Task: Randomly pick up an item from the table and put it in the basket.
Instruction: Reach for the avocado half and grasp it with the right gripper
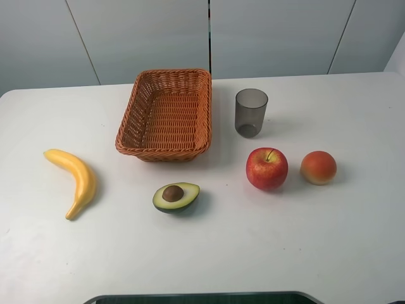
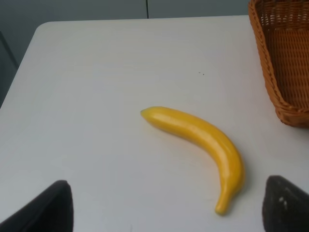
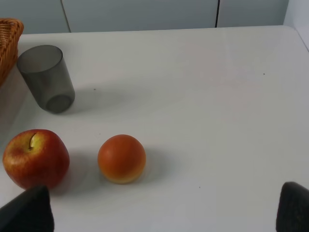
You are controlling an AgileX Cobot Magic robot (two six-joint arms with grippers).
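Observation:
The halved avocado (image 1: 176,197) lies flesh up with its brown pit showing on the white table (image 1: 202,253), in front of the orange-brown wicker basket (image 1: 166,115), which holds nothing. The avocado shows in neither wrist view. The basket's corner shows in the left wrist view (image 2: 285,63) and the right wrist view (image 3: 7,43). Neither gripper shows in the high view. My left gripper (image 2: 166,210) is open, its dark fingertips (image 2: 48,208) wide apart with the banana between and beyond them. My right gripper (image 3: 161,210) is open and empty, its fingertips (image 3: 29,210) high above the table.
A yellow banana (image 1: 74,180) lies at the left, also in the left wrist view (image 2: 203,145). A grey translucent cup (image 1: 251,112) stands right of the basket. A red apple (image 1: 266,168) and an orange-red round fruit (image 1: 317,167) sit at the right, also seen by the right wrist camera.

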